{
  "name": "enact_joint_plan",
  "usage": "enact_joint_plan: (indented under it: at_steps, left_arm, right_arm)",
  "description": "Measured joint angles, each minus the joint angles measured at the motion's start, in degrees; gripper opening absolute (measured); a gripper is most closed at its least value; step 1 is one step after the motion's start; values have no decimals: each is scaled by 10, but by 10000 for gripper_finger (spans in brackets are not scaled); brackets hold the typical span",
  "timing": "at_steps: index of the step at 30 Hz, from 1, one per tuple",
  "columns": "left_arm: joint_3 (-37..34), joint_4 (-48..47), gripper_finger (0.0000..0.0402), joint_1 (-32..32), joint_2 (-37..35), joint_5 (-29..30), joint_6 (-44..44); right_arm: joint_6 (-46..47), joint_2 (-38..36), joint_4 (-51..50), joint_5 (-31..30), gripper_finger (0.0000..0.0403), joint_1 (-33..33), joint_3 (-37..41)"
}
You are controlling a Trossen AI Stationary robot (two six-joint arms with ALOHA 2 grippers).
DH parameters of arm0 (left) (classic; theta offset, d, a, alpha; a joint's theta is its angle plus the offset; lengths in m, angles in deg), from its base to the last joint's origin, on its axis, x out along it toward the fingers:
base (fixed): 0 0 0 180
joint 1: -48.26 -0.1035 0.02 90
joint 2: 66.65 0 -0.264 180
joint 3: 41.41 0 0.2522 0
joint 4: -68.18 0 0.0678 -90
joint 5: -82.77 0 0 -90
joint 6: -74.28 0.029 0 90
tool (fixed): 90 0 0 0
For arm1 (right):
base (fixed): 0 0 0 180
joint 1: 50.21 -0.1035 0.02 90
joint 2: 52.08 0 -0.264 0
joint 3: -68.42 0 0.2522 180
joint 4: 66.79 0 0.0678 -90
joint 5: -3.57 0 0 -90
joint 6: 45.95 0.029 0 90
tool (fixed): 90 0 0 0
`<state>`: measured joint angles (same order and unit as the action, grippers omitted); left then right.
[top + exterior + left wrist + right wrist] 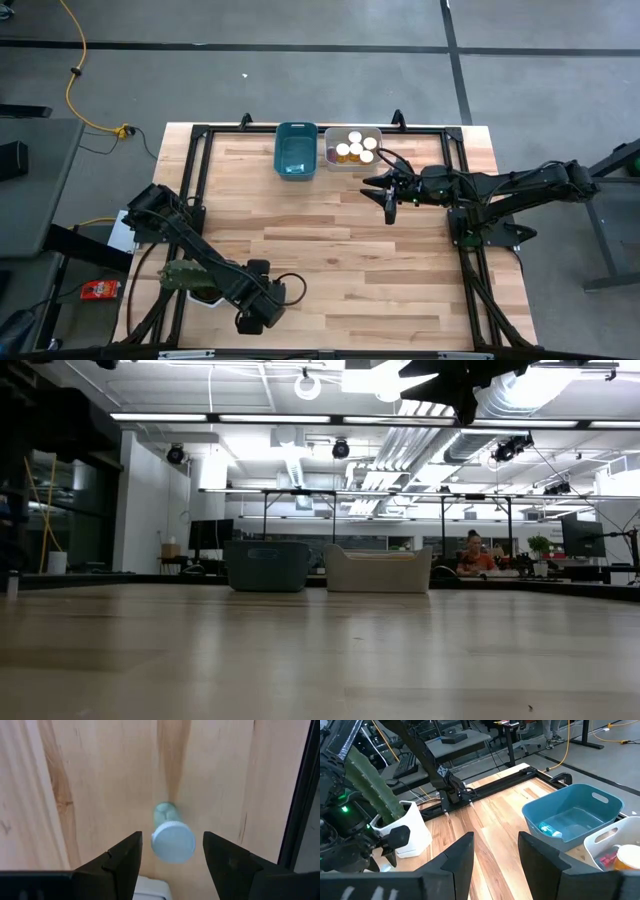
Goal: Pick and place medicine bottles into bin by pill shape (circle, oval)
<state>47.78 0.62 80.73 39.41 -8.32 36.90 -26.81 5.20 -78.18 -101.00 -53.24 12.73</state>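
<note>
While my left gripper [172, 851] hangs open astride a white-capped bottle [172, 839] near the table's [340, 240] near edge, I should centre before closing, the empty, parted right gripper [388, 195] waiting beside the white bin [350, 163] of bottles.

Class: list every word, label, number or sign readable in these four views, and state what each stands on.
None can be read.
The red packet on the floor beside the table carries print too small to read.
The bottle between the left end effector fingers shows no label.
</note>
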Motion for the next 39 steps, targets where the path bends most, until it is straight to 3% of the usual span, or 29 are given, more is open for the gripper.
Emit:
enact_joint_plan:
  at_steps: [12, 22, 27, 33, 39]
  left_arm:
    - [-15, 24, 196, -1, 0, 3, 0]
    - [-15, 9, 101, -15, -3, 2, 2]
    - [-15, -22, 93, -36, -35, -2, 39]
    - [-15, -46, 121, -128, -133, 15, 100]
    - [42, -82, 125, -297, -233, 127, 226]
  right_arm:
    - [-6, 0, 0, 0, 145, 0, 0]
    - [-16, 0, 0, -17, 145, 0, 0]
    - [-16, 0, 0, -20, 145, 0, 0]
    - [-16, 0, 0, -20, 145, 0, 0]
    - [-13, 0, 0, -20, 145, 0, 0]
